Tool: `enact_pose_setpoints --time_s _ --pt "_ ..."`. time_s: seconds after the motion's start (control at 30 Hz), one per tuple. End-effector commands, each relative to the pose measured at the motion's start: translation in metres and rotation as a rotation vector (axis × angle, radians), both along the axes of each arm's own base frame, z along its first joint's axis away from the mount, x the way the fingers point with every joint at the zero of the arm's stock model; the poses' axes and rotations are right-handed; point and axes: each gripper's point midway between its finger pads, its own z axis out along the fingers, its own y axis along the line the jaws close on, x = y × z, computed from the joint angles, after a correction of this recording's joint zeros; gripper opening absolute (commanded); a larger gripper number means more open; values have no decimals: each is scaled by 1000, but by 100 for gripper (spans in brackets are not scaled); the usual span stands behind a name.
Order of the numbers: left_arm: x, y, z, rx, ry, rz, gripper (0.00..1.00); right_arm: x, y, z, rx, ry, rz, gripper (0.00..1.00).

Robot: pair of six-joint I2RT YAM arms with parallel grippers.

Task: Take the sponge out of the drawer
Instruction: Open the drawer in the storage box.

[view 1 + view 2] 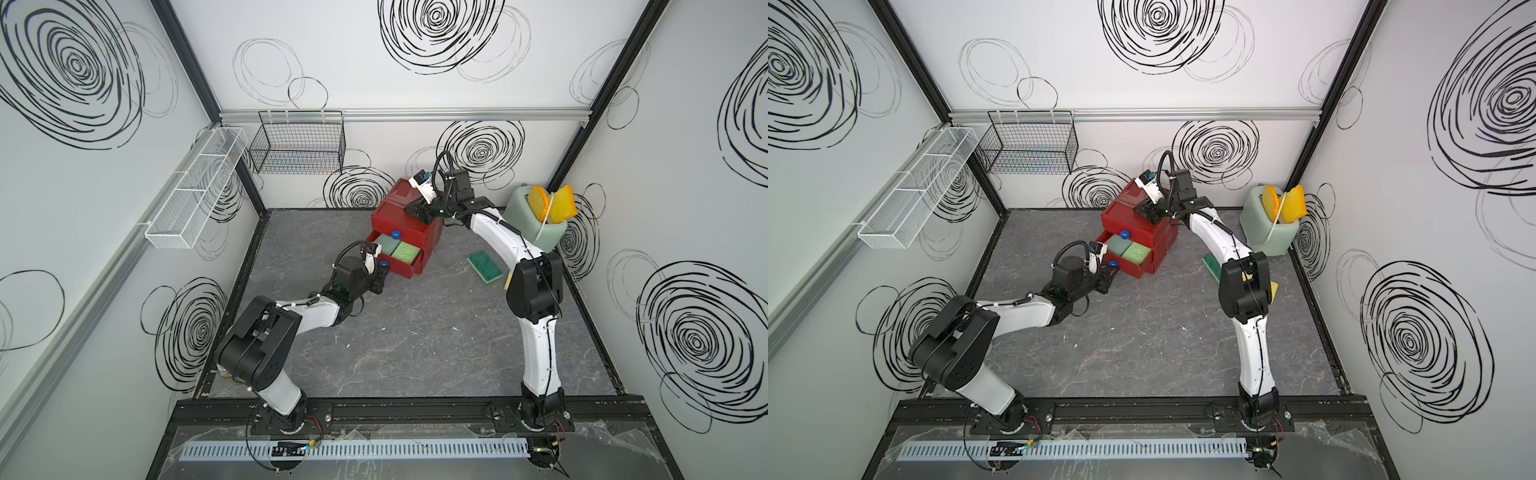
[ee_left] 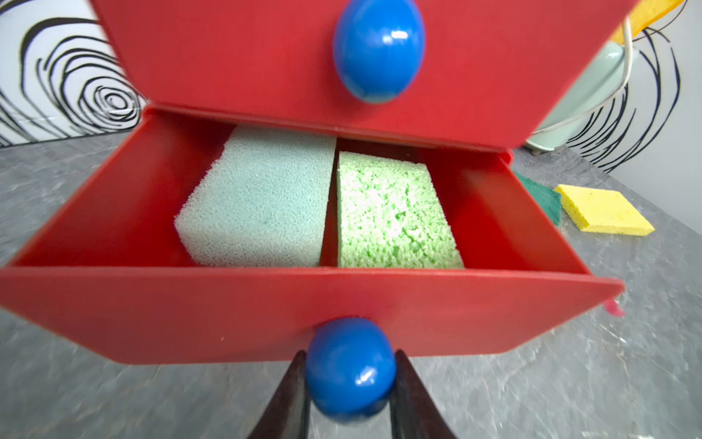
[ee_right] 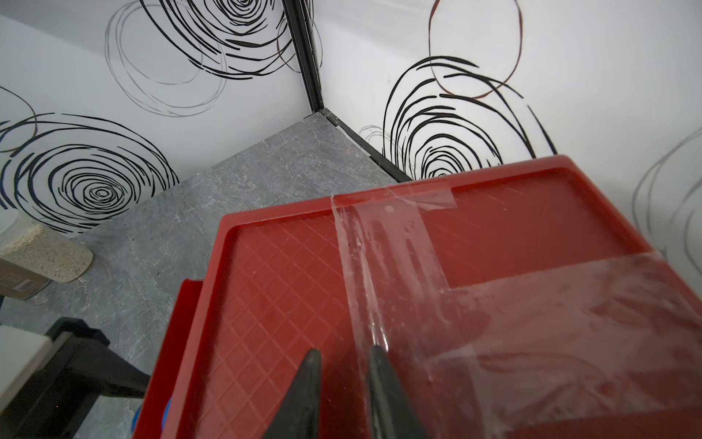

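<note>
**While the bottom drawer stands open, both sponges lie inside it**

Though the drawer point(image 2: 266, 315) of the red chest point(image 1: 392, 216) juts well out from the chest's front, nothing has been lifted from it. A pale blue-green sponge point(image 2: 262, 197) and a bright green sponge point(image 2: 391, 213) lie flat on its floor, side by side with a thin dark gap between them. Their far ends reach back under the chest's upper drawer. Both show in both top views as two light blocks in the open tray.

At the chest's front, the left claw point(image 2: 350, 353) is clamped on the blue knob point(image 2: 349, 376) of the open drawer, one dark finger point(image 2: 292, 395) pressed to each side of it. A second blue knob point(image 2: 378, 49) sits on the closed drawer above.

On top of the chest, the right claw point(image 3: 343, 349) points down at the lid. Its jaws are a little apart with nothing between them. Whether its tips touch the lid cannot be told. Strips of clear tape point(image 3: 391, 247) cross the lid beside it.

Off the chest's right side, a dark green scouring pad point(image 1: 485, 267) and a yellow sponge point(image 2: 604, 209) lie on the grey table point(image 1: 415, 340), just beside each other. Farther right of the chest, in the corner, stands a pale green toaster point(image 1: 536, 224) with two yellow slices point(image 1: 565, 203) sticking up out of it.

Above and to the left of the chest, a black wire basket point(image 1: 297, 143) hangs on the back wall. A long white mesh basket point(image 1: 195, 187) hangs on the side wall near it.
</note>
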Motion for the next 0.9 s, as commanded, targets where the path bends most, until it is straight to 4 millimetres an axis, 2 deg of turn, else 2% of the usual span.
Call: enact_pose_setpoints --time_s 0.0,0.27,0.4,0.57,0.7,0.87 --pt "-11 4 10 -2 -39 40 28 -20 -20 -82 -125 234 -36 25" --pt "-43 6 6 -14 -31 30 28 -22 -26 -78 -148 224 -58 25" --pt "-44 5 -1 -3 -21 22 31 -22 -27 -76 -152 223 -65 26" --pt "-41 1 2 -15 -31 13 40 -17 -28 -68 -152 202 -83 35" --pt "-40 1 1 -12 -30 12 48 -8 -27 -39 -120 133 -106 46" --pt "-40 1 2 -14 -31 9 52 -13 -14 32 -72 -61 -96 52"
